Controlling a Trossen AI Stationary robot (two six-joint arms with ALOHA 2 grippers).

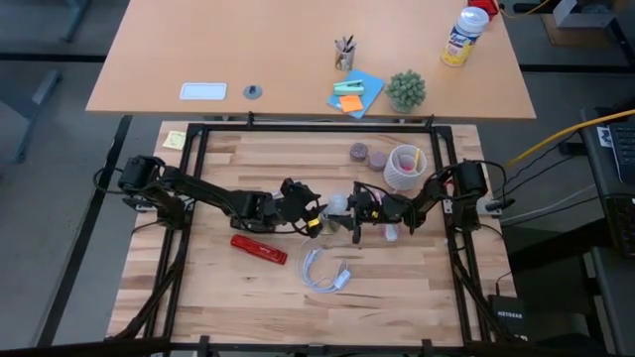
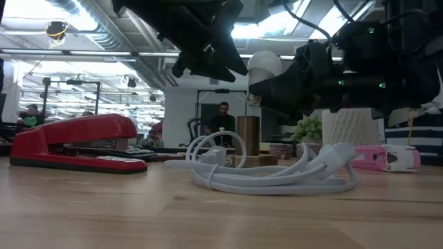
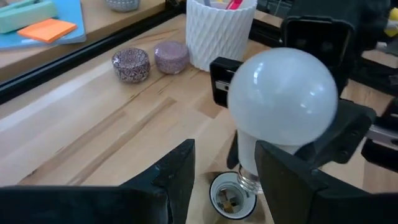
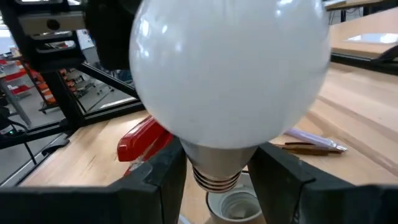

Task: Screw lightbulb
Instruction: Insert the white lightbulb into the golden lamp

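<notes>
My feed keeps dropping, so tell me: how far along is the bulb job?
Done: the lightbulb is off the table, gripped at its neck by the right gripper. The socket stands on the table below it. In hand: lining them up; the metal thread hangs just above the socket's open mouth, not yet in. Left: seat the thread, screw it in.

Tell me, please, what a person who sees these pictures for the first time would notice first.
The eye goes first to the white lightbulb, held in the air above the middle of the table by the right gripper, whose fingers close on its neck just over a small white socket that stands on the table below it. After that, the red stapler and the coiled white cable on the wood near the front edge stand out.
</notes>
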